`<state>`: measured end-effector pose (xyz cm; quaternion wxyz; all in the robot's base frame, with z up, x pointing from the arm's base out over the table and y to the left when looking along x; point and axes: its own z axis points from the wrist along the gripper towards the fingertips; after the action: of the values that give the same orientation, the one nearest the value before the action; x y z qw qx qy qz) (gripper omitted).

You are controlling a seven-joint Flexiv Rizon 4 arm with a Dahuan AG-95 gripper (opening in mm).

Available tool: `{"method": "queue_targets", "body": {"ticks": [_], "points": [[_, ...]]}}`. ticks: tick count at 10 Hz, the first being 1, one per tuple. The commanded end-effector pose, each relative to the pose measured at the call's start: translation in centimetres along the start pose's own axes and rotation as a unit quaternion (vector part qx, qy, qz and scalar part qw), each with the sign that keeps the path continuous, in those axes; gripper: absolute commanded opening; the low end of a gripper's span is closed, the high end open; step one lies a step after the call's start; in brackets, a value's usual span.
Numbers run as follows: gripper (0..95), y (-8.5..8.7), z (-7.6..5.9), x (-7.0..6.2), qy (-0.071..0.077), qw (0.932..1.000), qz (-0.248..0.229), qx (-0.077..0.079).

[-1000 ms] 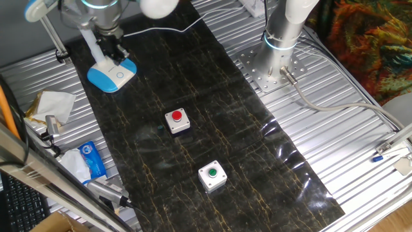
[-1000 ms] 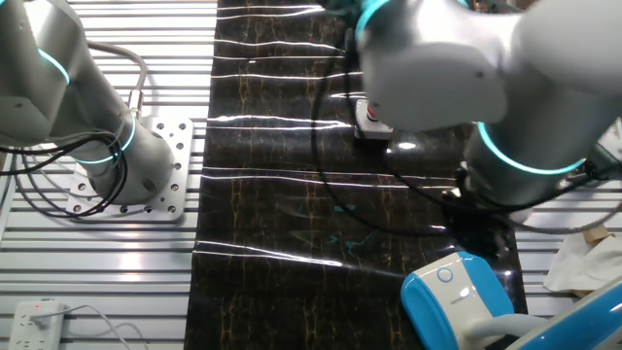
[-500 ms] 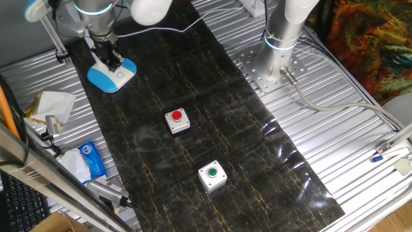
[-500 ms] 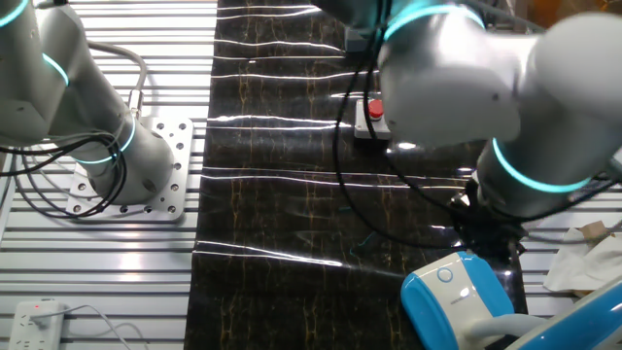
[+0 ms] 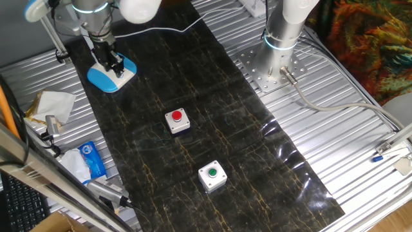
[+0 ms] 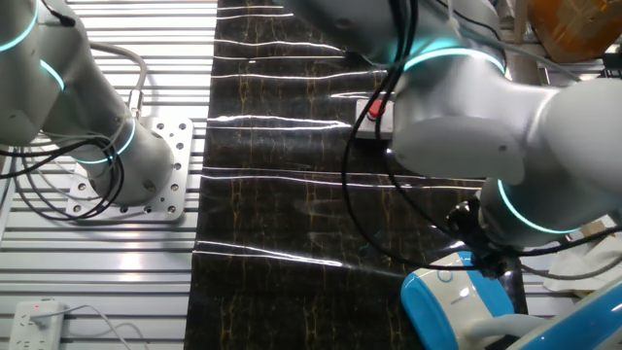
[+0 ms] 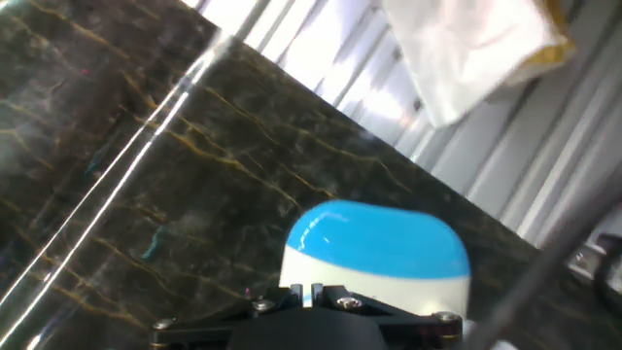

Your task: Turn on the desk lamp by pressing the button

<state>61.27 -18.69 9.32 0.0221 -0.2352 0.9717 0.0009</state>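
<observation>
The desk lamp's blue base (image 5: 106,78) with its white top plate sits at the far left of the dark mat; its slanted white arm rises to the blue-white head (image 5: 35,9). My gripper (image 5: 115,65) hangs low over the base plate, fingertips slightly apart. In the other fixed view the gripper (image 6: 482,266) stands at the base (image 6: 449,303), right beside the button (image 6: 445,277), a small ring on the plate. In the hand view the blue base rim (image 7: 379,243) lies just ahead of my fingertips (image 7: 303,293); the button is hidden there.
A red push button (image 5: 177,119) and a green push button (image 5: 212,174) in grey boxes sit mid-mat. Crumpled paper (image 5: 55,103) and a blue packet (image 5: 93,161) lie left of the mat. The arm's mount (image 5: 273,67) stands at the right.
My gripper has moved down and closer onto the lamp's base plate; in the other fixed view the arm swung right and lower. The lamp has not moved.
</observation>
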Motion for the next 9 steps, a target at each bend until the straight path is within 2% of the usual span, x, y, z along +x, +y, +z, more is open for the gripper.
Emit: {"method": "queue_targets", "body": {"ticks": [1, 6, 9], "points": [[57.0, 0.1, 0.6, 0.4, 0.023, 0.9989, 0.041, 0.006], [57.0, 1.9, 2.8, 2.8, 0.021, 0.9982, 0.057, 0.003], [57.0, 2.1, 3.3, 3.0, 0.020, 0.9979, 0.062, 0.003]]}}
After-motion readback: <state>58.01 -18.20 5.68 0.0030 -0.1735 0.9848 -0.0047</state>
